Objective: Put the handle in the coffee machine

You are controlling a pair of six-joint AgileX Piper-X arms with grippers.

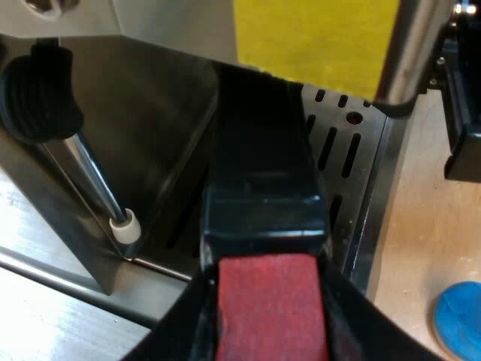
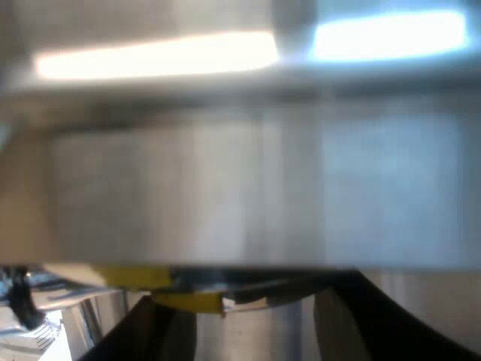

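The holder's dark handle [image 1: 259, 173] with its red end [image 1: 269, 308] sits between the black fingers [image 1: 180, 323] of my left gripper [image 1: 264, 286], which is shut on it. The handle reaches forward under the espresso machine's front [image 1: 150, 22], above the slotted drip tray [image 1: 342, 147]; the metal holder end is hidden in the dark there. My right gripper [image 2: 255, 320] is pressed close to a brushed metal face of the machine [image 2: 255, 188], its two fingers [image 2: 150, 335] spread apart with nothing between them.
A steam wand [image 1: 94, 177] with a black knob and white tip hangs beside the handle. A yellow panel [image 1: 316, 37] is on the machine above the tray. A blue tamper [image 1: 458, 320] lies on the wooden table by the tray's edge, beneath a black object [image 1: 462, 120].
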